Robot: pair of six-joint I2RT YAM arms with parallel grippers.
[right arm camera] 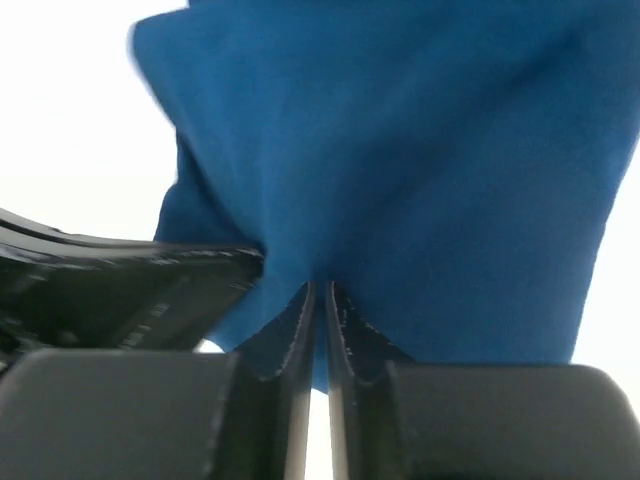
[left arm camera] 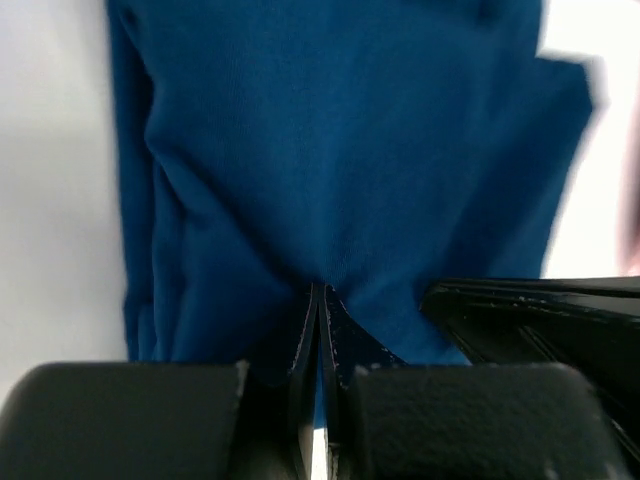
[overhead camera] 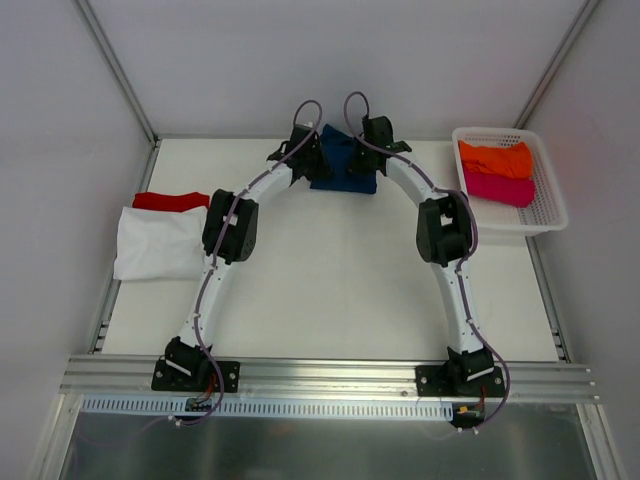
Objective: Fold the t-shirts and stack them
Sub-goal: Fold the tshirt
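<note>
The navy blue t-shirt [overhead camera: 342, 162] hangs bunched between my two grippers at the far middle of the table. My left gripper [overhead camera: 305, 148] is shut on its left side; in the left wrist view the blue cloth [left arm camera: 340, 170] is pinched between the closed jaws [left arm camera: 320, 300]. My right gripper [overhead camera: 370, 140] is shut on its right side; in the right wrist view the cloth [right arm camera: 400, 160] is pinched at the jaws [right arm camera: 322, 295]. A folded white t-shirt [overhead camera: 158, 243] lies at the left on a folded red t-shirt [overhead camera: 170, 201]. The orange t-shirt [overhead camera: 495, 158] and magenta t-shirt [overhead camera: 500, 187] lie in the basket.
The white mesh basket [overhead camera: 552, 215] stands at the far right of the table. The table's left edge runs just beside the white t-shirt. The other arm's black finger shows at the side of each wrist view.
</note>
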